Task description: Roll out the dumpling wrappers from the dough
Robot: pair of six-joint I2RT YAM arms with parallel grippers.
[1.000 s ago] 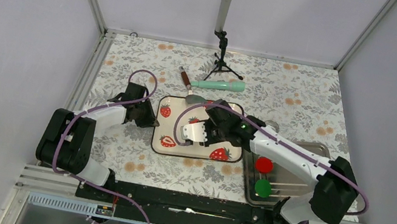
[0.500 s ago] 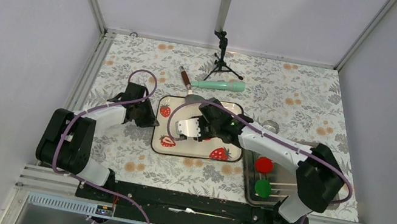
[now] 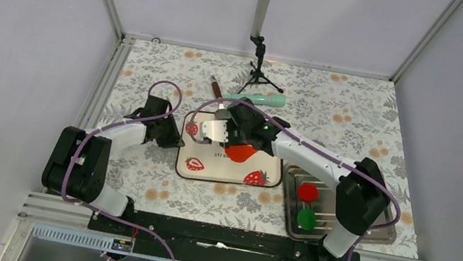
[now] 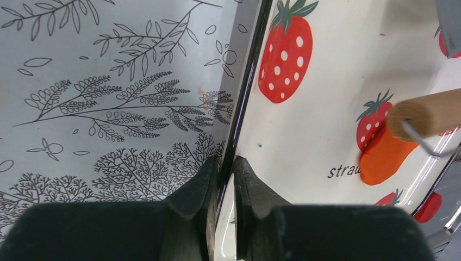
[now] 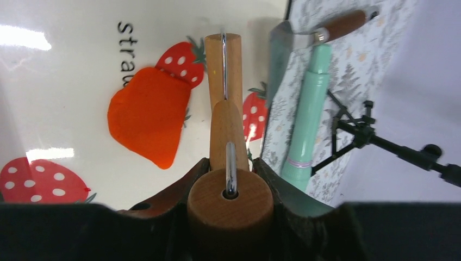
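Note:
The dough is a flat, irregular orange-red sheet lying on the white strawberry tray. The right wrist view shows the dough left of the roller's wooden barrel. My right gripper is shut on the roller's wooden handle, and from above this gripper hovers at the dough's far edge. My left gripper is shut on the tray's left rim; from above it sits at the tray's left side. The left wrist view catches the roller's end over the dough. No dumpling wrappers are in view.
A metal tray at the right holds a crimson disc and a green disc. Behind the strawberry tray lie a mint-green tool and a brown-handled scraper. A microphone stand rises at the back.
My right arm carried the roller toward the back left of the tray, uncovering the dough. The left gripper stayed on the rim.

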